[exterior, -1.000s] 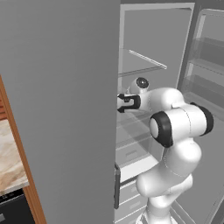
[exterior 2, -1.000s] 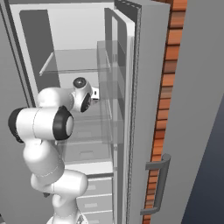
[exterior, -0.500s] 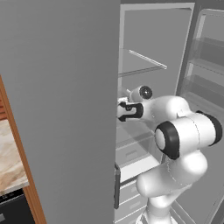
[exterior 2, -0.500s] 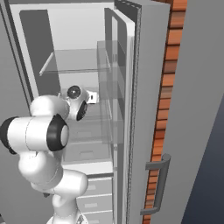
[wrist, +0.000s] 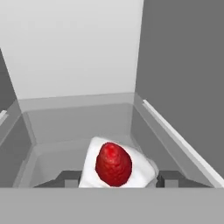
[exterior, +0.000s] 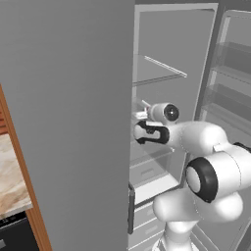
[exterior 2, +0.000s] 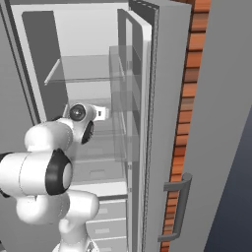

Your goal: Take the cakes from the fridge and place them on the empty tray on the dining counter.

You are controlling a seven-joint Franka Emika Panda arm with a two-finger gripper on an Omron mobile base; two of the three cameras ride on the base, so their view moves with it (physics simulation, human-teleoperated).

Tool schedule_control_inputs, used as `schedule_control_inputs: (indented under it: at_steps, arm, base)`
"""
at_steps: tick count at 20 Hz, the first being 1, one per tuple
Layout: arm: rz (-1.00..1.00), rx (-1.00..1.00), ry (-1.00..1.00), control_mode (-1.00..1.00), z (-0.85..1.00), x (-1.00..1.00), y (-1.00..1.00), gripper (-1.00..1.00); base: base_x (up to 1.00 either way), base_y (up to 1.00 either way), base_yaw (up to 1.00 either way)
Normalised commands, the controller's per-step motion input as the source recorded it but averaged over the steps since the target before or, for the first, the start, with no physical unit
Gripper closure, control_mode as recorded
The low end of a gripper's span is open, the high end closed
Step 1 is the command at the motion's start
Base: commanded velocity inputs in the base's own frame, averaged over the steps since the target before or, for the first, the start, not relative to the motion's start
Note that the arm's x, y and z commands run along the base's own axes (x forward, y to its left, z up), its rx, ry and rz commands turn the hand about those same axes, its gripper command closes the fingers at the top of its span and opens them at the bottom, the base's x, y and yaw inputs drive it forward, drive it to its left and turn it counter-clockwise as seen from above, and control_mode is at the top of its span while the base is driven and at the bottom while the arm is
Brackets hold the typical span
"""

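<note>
The fridge (exterior: 172, 47) stands with its right door open, and my arm reaches in at mid height. A white cake (wrist: 114, 166) with a red strawberry top sits low in the hand view, between my two dark fingertips (wrist: 70, 179). My gripper (wrist: 119, 181) has a finger against each side of the slice, shut on it. Behind the cake lies a shallow grey fridge compartment (wrist: 78, 118). From the base views my hand (exterior: 148, 132) (exterior 2: 83, 117) is inside the fridge, its fingers visible in the left one. The tray and the dining counter are out of view.
Clear glass shelves (exterior: 162, 68) (exterior 2: 81, 66) hang above my hand, and drawers (exterior 2: 106, 216) sit below it. The open door (exterior 2: 147, 123) with its clear bins stands to the right, against a brick wall (exterior 2: 189, 98). A marble worktop (exterior: 10, 181) over a black oven (exterior: 12, 235) is at the left.
My elbow has swung down and toward the cameras, and my hand has sunk a little lower inside the fridge. The jaws have hardly moved.
</note>
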Motion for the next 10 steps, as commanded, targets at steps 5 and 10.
schedule_control_inputs:
  at_steps: [5,10]
  arm:
    - [0.0,0.0,-0.06,-1.0,0.6,-0.62,-0.07,1.0]
    - [0.0,0.0,0.0,-1.0,0.66,-0.77,-0.04,1.0]
  base:
    - [0.0,0.0,0.0]
    - [0.0,0.0,0.0]
